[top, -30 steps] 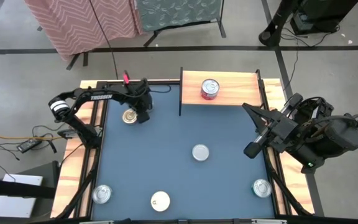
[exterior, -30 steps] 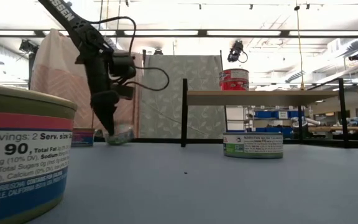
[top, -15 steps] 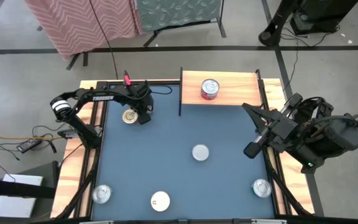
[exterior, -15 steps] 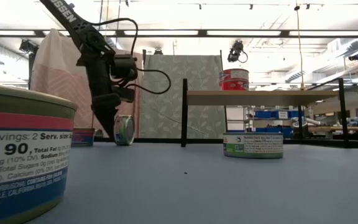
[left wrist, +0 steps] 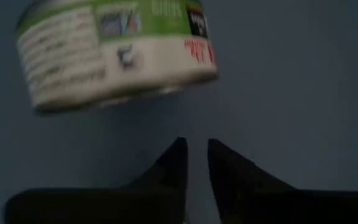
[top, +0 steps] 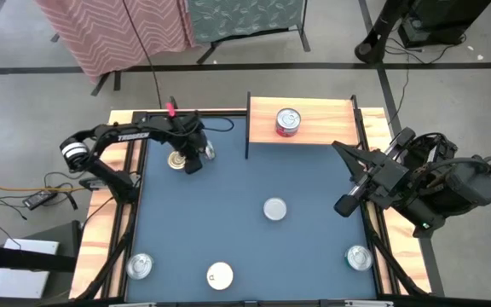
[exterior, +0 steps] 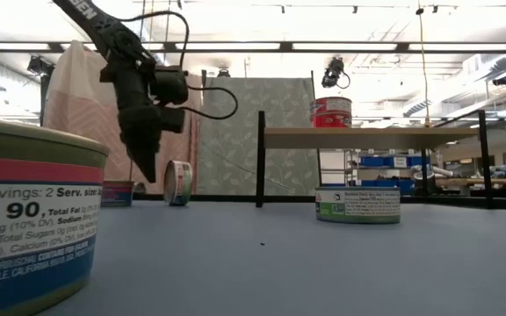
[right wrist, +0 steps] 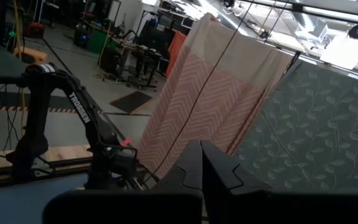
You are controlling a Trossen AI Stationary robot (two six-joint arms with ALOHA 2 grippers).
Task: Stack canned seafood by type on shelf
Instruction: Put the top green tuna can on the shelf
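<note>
- The left claw (exterior: 150, 171) hangs over the far left of the counter (top: 254, 247), raised clear of the surface. Its fingers (left wrist: 169, 165) stand slightly apart and hold nothing.
- A green-labelled tin (exterior: 178, 183) stands on its edge on the counter, just beside that claw and free of it. This pose looks like the result of a grip that slipped, so a fresh approach is probably required.
- One second earlier, the same claw was pressed down on this tin; half a second earlier, the tin stood on edge against the fingertips. The claw has since lifted and parted.
- The shelf (top: 314, 134) carries two red-labelled tins, one on the other. Other tins remain scattered on the counter, including a silver-lidded tin (top: 274, 208) at mid-counter.
- The right claw (top: 344, 205) waits at the counter's right edge, fingers together, unchanged.
</note>
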